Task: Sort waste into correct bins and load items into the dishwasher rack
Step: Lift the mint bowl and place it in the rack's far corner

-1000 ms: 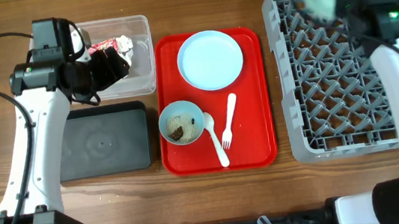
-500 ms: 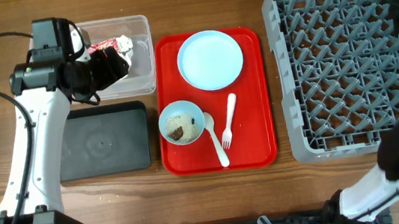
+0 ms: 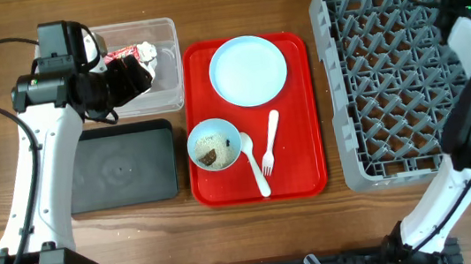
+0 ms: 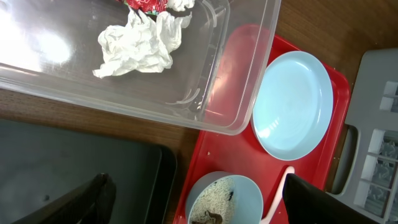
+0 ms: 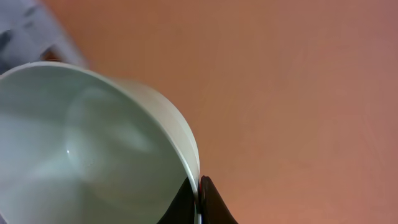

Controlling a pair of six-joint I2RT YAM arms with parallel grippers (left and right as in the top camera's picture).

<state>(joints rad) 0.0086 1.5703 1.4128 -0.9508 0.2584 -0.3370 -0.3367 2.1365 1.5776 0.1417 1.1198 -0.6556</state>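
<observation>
One mint green bowl [image 5: 93, 143], rim clamped in the right pincer [image 5: 199, 200], is swinging out from above the dishwasher rack [image 3: 390, 79], now beside that pincer, so racking is probably still pending; left pincer [image 3: 135, 72] is hanging spread apart, clear tub [image 3: 169, 91] beneath it.

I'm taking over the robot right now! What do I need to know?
The left gripper is open above the clear tub; the right gripper is shut on the mint green bowl, at its rim.
Done: tissue and red wrapper are in the tub.
On the red tray: plate, rice bowl, spoon, fork.
Left: dump the rice, load everything into the rack.
</observation>
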